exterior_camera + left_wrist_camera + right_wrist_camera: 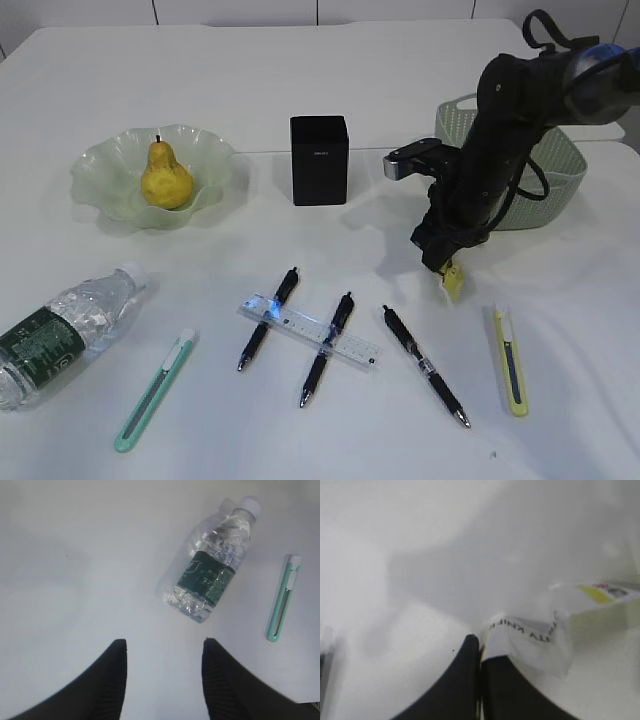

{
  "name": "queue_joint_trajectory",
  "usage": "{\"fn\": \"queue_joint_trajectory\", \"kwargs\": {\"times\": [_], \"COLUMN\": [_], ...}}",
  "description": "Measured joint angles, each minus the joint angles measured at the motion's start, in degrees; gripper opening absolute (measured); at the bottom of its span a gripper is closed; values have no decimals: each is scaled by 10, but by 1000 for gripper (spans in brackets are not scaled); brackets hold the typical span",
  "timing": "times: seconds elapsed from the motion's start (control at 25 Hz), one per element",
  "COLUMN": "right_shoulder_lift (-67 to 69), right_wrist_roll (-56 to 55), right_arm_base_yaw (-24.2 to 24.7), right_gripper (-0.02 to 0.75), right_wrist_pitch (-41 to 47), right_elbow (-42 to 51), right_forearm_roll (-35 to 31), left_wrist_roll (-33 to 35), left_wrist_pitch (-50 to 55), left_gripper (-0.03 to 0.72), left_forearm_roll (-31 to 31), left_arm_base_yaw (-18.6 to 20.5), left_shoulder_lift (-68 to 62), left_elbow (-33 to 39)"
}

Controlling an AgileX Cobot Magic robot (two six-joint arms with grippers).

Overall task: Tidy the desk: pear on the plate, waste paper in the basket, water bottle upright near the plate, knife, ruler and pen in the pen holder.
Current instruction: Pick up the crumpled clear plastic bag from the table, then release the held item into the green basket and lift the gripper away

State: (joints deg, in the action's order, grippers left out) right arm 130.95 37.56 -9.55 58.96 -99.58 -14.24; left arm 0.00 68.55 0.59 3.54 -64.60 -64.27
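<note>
right gripper (pixel 479 650) pinches the paper (pixel 530 637), its far end blurred, low over the white table (pixel 400 90) before the basket (pixel 560 165); left gripper (pixel 165 652) open, bottle (pixel 215 565) lying beyond.

We read this as a staged lab or test bench dressed as an office desk: a bare white table (pixel 300 80) against plain white wall panels. Office props lie spread in a row: black pens (pixel 425 366), a ruler (pixel 310 332), utility knives (pixel 154 390), a pen holder (pixel 319 160). A black robot arm (pixel 500 140) reaches over them.
</note>
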Motion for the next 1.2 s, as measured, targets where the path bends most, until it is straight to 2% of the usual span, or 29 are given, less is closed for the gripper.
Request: {"fn": "queue_joint_trajectory", "kwargs": {"times": [0.16,0.28,0.44,0.6,0.84,1.0,1.2], "right_shoulder_lift": [0,0,0,0,0,0,0], "right_wrist_roll": [-15,-25,-64,-109,-187,-239,-313], "right_arm_base_yaw": [0,0,0,0,0,0,4], "right_gripper": [15,15,15,15,15,15,15], "right_wrist_pitch": [12,56,100,107,112,115,122], "right_elbow": [-2,-23,-90,-177,-284,-315,-321], "right_forearm_roll": [-4,-10,-15,-34,-30,21,117], "left_wrist_roll": [0,0,0,0,0,0,0], "left_wrist_pitch": [0,0,-1,-1,-2,-2,-2], "left_gripper": [347,347,347,347,347,347,347], "left_forearm_roll": [0,0,0,0,0,0,0], "left_arm_base_yaw": [0,0,0,0,0,0,0], "left_shoulder_lift": [0,0,0,0,0,0,0], "left_elbow": [0,0,0,0,0,0,0]}}
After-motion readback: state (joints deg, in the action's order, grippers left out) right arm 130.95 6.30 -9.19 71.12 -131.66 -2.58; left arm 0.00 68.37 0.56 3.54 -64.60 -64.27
